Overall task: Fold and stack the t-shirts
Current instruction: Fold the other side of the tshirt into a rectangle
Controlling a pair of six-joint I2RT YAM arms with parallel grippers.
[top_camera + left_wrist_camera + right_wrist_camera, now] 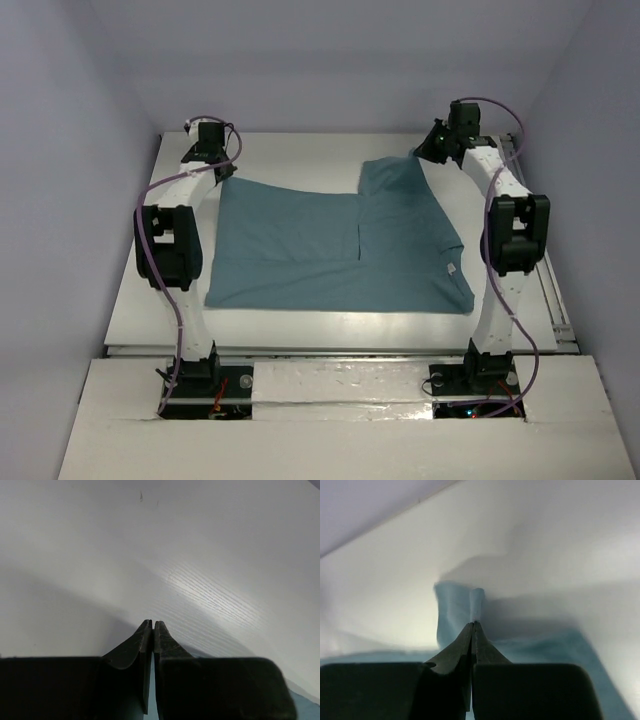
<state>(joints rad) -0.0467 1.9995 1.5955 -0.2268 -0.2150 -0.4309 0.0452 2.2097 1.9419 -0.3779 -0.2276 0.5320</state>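
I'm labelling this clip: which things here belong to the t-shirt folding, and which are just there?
Part of the job:
- teal t-shirt
- right hand, shut on the shirt's far edge
- left hand, shut

Just there:
- white table
- purple cables on the arms

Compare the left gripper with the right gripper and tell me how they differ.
The right gripper pinches a raised fold of the t-shirt; the left gripper shows only bare table past its tips. The left gripper sits at the t-shirt's far left corner, the right gripper at its far right. Both have their jaws shut.
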